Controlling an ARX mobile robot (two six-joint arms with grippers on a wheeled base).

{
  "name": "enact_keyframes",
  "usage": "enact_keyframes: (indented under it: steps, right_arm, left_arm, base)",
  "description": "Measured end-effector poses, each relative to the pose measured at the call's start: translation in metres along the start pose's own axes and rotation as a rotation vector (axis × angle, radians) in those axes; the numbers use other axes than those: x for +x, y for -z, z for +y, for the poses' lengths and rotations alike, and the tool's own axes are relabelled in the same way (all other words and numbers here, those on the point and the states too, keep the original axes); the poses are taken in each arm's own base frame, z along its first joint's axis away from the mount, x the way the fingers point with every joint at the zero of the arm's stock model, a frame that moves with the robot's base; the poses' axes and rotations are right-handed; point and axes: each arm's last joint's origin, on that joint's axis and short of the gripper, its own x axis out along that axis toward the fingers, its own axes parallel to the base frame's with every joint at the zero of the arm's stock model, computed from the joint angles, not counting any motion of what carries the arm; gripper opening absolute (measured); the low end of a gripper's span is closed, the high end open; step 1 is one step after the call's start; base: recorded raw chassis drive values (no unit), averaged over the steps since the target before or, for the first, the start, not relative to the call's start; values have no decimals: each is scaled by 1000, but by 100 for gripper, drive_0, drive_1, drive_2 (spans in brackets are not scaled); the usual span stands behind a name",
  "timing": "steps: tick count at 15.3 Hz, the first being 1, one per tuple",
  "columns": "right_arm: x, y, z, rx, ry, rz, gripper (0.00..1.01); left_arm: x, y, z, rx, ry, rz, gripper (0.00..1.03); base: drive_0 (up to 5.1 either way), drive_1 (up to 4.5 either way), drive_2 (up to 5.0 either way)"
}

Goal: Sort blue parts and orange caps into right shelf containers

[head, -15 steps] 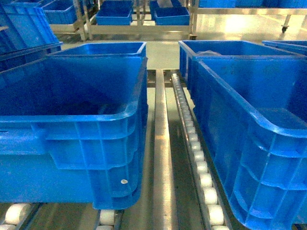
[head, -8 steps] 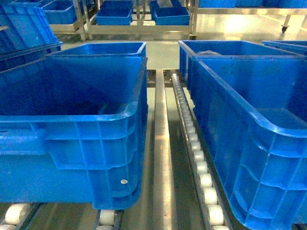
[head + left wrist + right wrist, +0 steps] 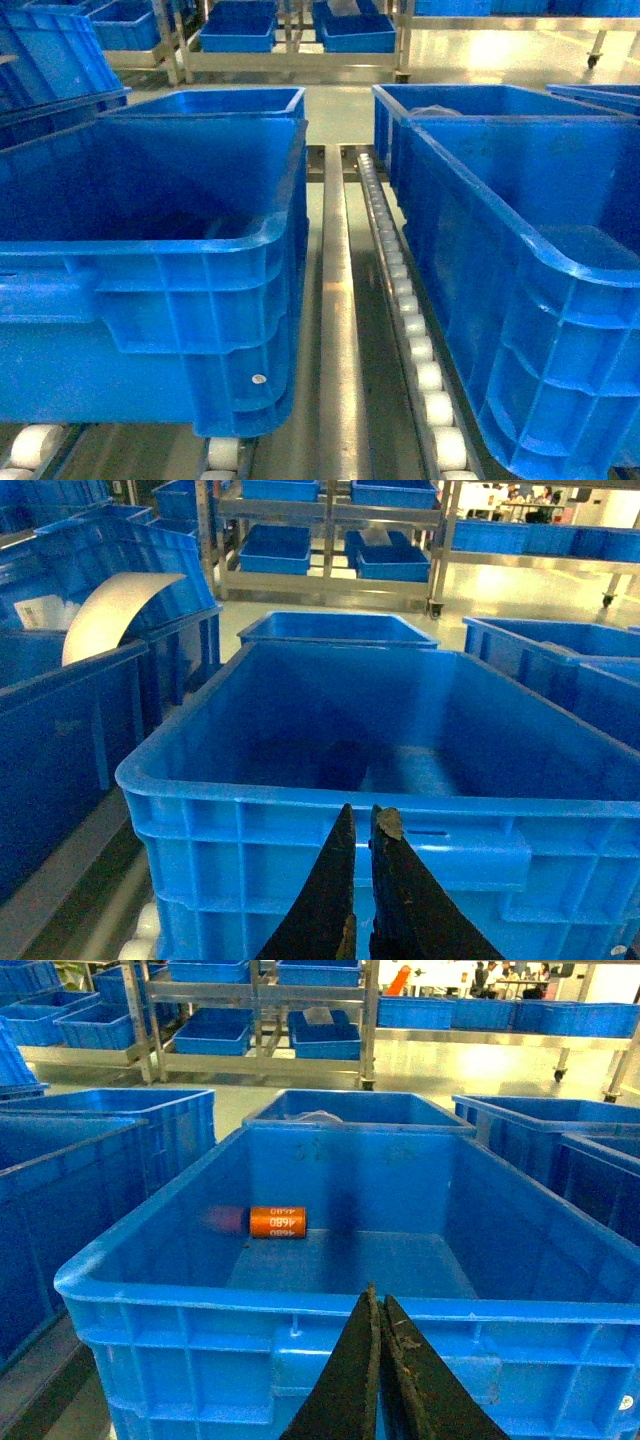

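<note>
Both sets of jaws are found pressed nearly together, tips almost touching, with nothing held between them. The left gripper (image 3: 362, 825) is recorded just short of the near rim of a large blue crate (image 3: 300, 815), and the right gripper (image 3: 378, 1305) likewise stands before the near rim of another blue crate (image 3: 250, 1305). Neither gripper is visible in the head view.

In the head view the two crates are seen side by side on a roller conveyor: the left crate (image 3: 250, 290) and the right crate (image 3: 520, 300), separated by a metal rail (image 3: 337, 330) and a line of white rollers (image 3: 415, 335). Further crates stand directly behind each.

An orange cap (image 3: 277, 1221), lying on its side with white printed digits, is observed on the floor of the right crate near its far-left corner. It is shown only by the right wrist view; from the head camera the crate wall hides it. The left crate's interior appears bare in the left wrist view, apart from a dark blue part on its floor.

A curved white sheet (image 3: 115, 605) is noted above the crates to the left, in the left wrist view only. Metal shelving (image 3: 260, 1020) carrying smaller blue bins stands in the background across a bright floor.
</note>
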Motion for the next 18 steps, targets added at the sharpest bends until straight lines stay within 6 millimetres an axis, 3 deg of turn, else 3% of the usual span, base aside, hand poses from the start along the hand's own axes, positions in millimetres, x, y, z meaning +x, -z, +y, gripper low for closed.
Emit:
enact_keyframes:
  steps: [3,4,8,12,15,16,17,18]
  right_arm:
    - [-4,0,0,0,0,1,2]
    - [-16,3,0,0,-3,2,2]
    - [-16,4,0,0,-3,11,2]
    - [-16,4,0,0,-3,11,57]
    - [-16,4,0,1,-2,11,88]
    - [-16,4,0,0,-3,11,95]
    - [-16,4,0,2,-3,11,100]
    - [-16,4,0,2,-2,11,97]
  left_arm:
    - [-4,0,0,0,0,-1,2]
    - [-12,5,0,0,-2,40,2]
    - [-17,4,0,3,-1,13,5]
    - [-17,4,0,3,-1,13,60]
    - [-17,4,0,3,-1,13,91]
    - [-17,4,0,4,-1,13,98]
    - [-17,4,0,6,-1,13,99]
    - [-17,4,0,6,-1,13,97]
  base:
    - [0,0,0]
    - [0,0,0]
    - [0,0,0]
    - [0,0,0]
    - [0,0,0]
    - [0,0,0]
    - [0,0,0]
    - [0,0,0]
